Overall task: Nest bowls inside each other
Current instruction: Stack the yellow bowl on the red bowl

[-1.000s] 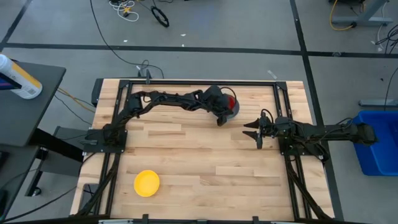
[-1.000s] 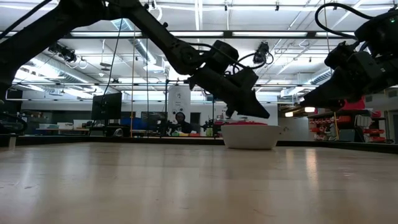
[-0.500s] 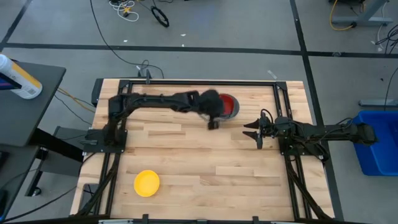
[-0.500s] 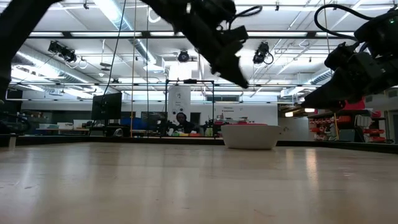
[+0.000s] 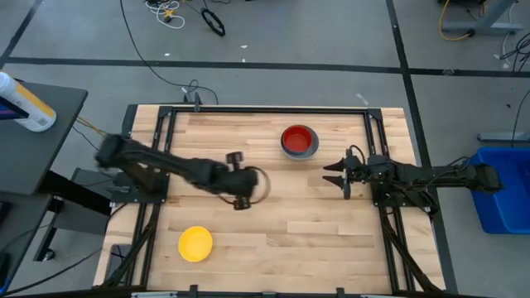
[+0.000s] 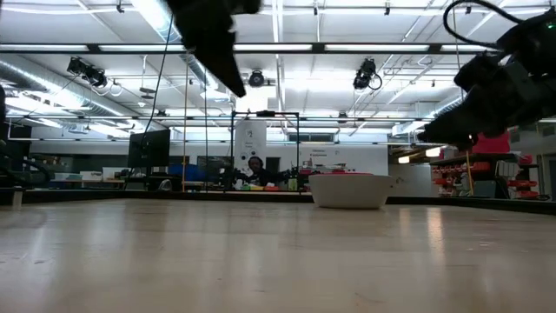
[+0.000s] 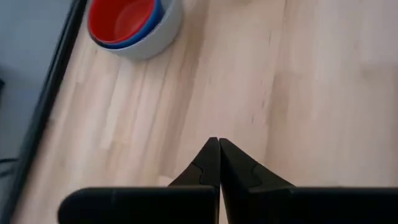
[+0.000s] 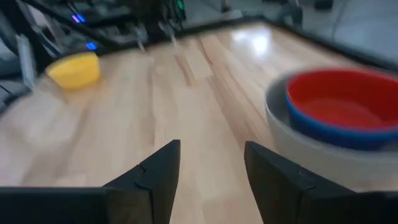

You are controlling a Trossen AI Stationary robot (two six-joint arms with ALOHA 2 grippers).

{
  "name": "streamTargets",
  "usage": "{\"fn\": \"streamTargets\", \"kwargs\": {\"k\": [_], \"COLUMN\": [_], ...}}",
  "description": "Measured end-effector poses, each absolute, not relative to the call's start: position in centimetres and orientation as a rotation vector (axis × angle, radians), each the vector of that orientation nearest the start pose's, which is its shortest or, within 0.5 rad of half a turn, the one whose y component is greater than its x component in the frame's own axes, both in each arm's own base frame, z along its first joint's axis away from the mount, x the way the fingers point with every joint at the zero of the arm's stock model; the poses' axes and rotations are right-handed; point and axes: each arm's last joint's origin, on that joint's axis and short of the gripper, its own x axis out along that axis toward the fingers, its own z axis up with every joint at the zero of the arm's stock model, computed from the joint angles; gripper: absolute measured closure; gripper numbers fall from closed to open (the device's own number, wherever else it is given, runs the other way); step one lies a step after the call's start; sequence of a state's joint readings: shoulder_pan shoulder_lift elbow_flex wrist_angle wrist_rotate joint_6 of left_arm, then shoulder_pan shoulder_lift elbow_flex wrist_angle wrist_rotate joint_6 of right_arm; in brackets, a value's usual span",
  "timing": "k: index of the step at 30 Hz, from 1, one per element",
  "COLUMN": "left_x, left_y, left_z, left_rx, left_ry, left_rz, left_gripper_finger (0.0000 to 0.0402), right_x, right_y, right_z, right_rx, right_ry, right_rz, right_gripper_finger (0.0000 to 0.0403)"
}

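While yellow bowl (image 5: 195, 243) waits, stack (image 5: 299, 141) has red on top
L gripper (image 5: 237, 180) jaws pressed together: open wide, approach rim slowly; R gripper (image 5: 335, 174) jaws spread

Robotics lab: wooden table (image 5: 331, 223) on taped grey floor (image 5: 273, 41), ceiling strip lights (image 6: 287, 87), monitors (image 6: 149, 148) behind.

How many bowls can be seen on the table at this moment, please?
4 visible. The red bowl sits in a blue bowl, both inside the grey bowl at the table's far side. The yellow bowl lies alone near the front left. Another may be hidden inside the stack.
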State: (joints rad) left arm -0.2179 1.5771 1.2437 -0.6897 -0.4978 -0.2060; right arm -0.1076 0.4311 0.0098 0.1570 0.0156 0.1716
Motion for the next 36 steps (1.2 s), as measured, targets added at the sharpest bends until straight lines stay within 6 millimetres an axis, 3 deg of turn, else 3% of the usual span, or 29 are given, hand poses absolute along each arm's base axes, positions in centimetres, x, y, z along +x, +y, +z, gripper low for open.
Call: {"fn": "streamTargets", "kwargs": {"k": [6,9,14,21,27,31,36], "left_x": [23.5,20.0,16.4,13.5,12.2,12.3,12.3], "left_y": [-5.5,-5.4,-6.8,-10.3,-11.6,-12.0,-12.2], "left_z": [24.6,22.7,19.9,19.0,19.0,19.2,19.3], "left_rx": [-0.037,-0.131,-0.312,-0.397,-0.439,-0.451,-0.495], "left_ry": [0.687,0.710,0.807,0.923,0.936,0.909,0.926], "left_rz": [0.306,0.244,0.112,0.002,-0.009,-0.040,-0.065], "left_gripper_finger": [0.0401,0.0401,0.0401,0.0401,0.0396,0.0354,0.0269], "right_x": [12.3,12.3,12.3,12.1,12.1,12.1,12.1], "right_y": [-1.2,-1.2,-1.1,-1.1,-1.1,-1.1,-1.1], "right_z": [15.4,15.3,14.9,14.3,14.3,14.3,14.3], "right_rx": [0.150,0.164,0.219,0.280,0.294,0.301,0.301], "right_ry": [0.144,0.150,0.195,0.252,0.259,0.259,0.259], "right_rz": [-0.098,-0.079,-0.083,-0.096,-0.099,-0.101,-0.101], "right_gripper_finger": [0.0219,0.0219,0.0210,0.0202,0.0199,0.0199,0.0200]}}
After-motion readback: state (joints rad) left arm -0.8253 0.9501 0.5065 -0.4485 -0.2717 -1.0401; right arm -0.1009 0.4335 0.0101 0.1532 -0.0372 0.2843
